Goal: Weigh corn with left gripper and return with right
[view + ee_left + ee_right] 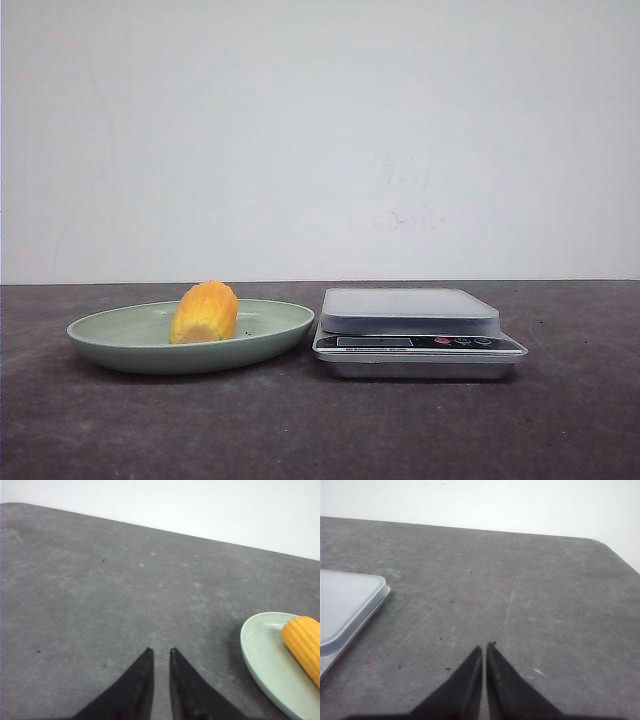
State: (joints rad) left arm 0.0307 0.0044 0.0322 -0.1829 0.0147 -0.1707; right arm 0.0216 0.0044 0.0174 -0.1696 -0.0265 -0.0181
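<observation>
Front view had the corn [205,312] lying in a shallow green plate [120,335] at lower left of centre, sitting toward the plate's right half, orange-yellow with ribbed kernel rows. Plate rested on the dark grey table [320,430]. Digital scale [415,335] stood just beside the plate's right rim, a small gap between them as far as I could tell; its pale platform carried nothing, display strip and small buttons faced the camera. White wall [320,140] filled the upper half. Neither arm showed in this view.

Left wrist view: left gripper [160,652] at bottom centre, two black fingertips [142,680] narrowly apart with a thin strip of table visible between them, gripping nothing, over bare table surface. Plate edge and one end of the corn came in at lower right of the frame, well apart from the fingertips.

Right wrist view: right gripper [484,647] at bottom centre, black fingers [500,685] nearly together, only a hairline gap, nothing between them. Corner of the scale's platform showed at left edge of the frame, apart from the gripper. Table had faint scratches and specks.
</observation>
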